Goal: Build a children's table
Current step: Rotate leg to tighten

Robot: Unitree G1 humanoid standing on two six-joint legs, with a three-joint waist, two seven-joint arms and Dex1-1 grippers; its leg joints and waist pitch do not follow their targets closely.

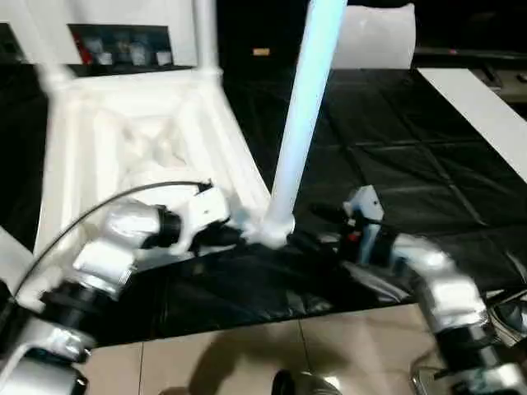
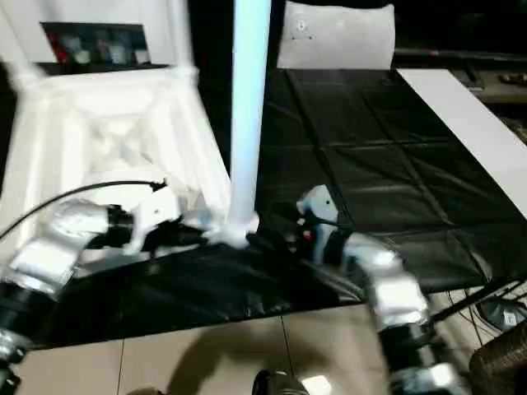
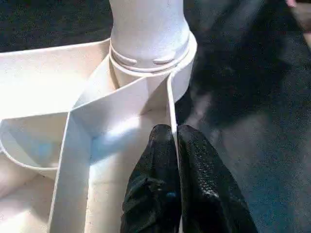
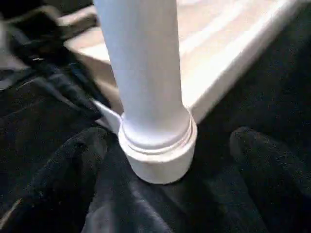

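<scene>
The white tabletop [image 1: 140, 140] lies upside down on the black mat, its X-ribs facing up. A long white leg [image 1: 300, 123] stands upright in the near right corner socket [image 4: 160, 160]. My left gripper [image 3: 176, 145] is shut on the tabletop's thin rim wall just beside that socket. My right gripper [image 4: 167, 138] is open at the socket's base, with one black finger [image 4: 77, 160] on each side of the leg and a gap to it. Two more legs [image 1: 206, 33] stand upright at the far corners.
A white chair backrest stands behind the black mat [image 1: 395, 164]. A flat white plank strip [image 1: 486, 107] runs along the right side. Tiled floor [image 1: 247, 354] lies in front of the mat, and a wicker basket [image 2: 502, 362] and cables sit near right.
</scene>
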